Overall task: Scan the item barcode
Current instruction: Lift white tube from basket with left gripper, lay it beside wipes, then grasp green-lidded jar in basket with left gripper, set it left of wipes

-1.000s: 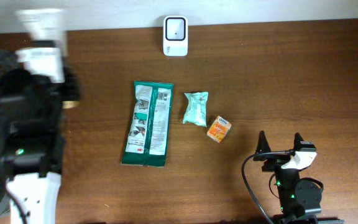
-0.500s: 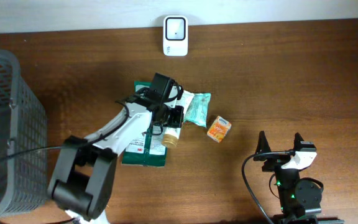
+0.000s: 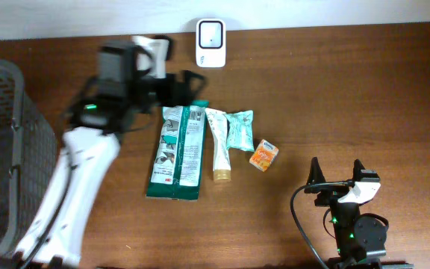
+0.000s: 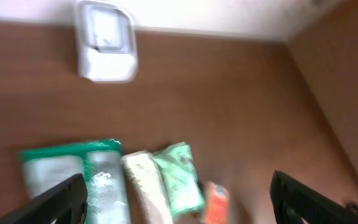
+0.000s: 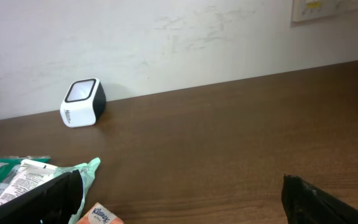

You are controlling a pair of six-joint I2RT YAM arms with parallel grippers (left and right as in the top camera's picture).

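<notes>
- Scanner [image 3: 210, 43] stands at the table's [image 3: 364, 82] 12 o'clock edge, white, window facing up.
- Cream tube [image 3: 218, 146] lies flat at the scanner's 6 o'clock, cap end toward 6, untouched by either arm.
- Green wipes pack [image 3: 178, 149] lies just beside the tube at its 9 o'clock; teal packet [image 3: 240, 128] is at its 3 o'clock.
- Small orange packet [image 3: 263, 155] sits at the teal packet's 4 o'clock.
- Left gripper [image 4: 178, 180] hangs blurred above the wipes pack's 12 o'clock end, jaws wide apart and empty.
- Right gripper [image 3: 337, 164] hovers at the table's 5 o'clock, jaws spread, holding nothing.
- Grey basket [image 3: 6, 149] fills the 9 o'clock edge.
</notes>
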